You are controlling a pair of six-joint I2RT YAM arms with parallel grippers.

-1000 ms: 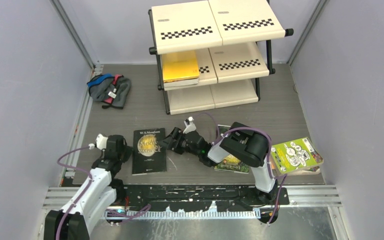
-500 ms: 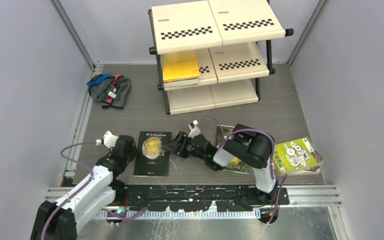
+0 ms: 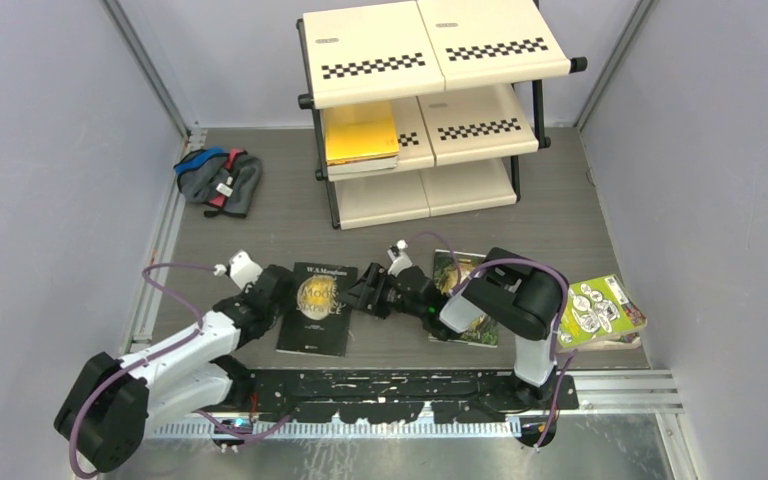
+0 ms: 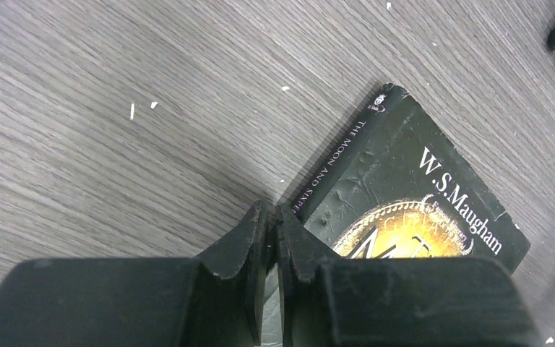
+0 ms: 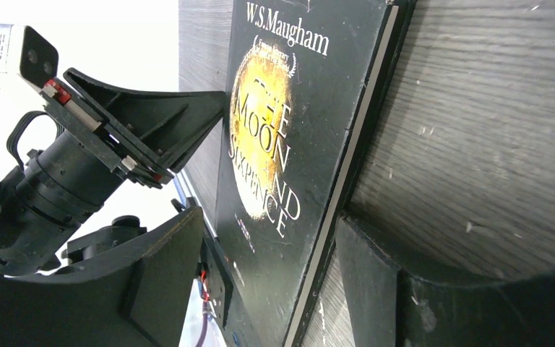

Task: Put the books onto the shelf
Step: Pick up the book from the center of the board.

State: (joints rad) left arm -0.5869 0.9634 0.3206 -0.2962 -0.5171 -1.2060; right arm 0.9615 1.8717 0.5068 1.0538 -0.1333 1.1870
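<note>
Black book flat on surface, left tool and right tool flanking its sides, yellow book on middle tier of shelf

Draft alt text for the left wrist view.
The left tool, jaws shut, has its tip at the spine edge of a black paperback, W.S. Maugham's The Moon and Sixpence, which lies flat on a grey wood-grain table. The tool's body partly hides the gold emblem on the cover.
</note>
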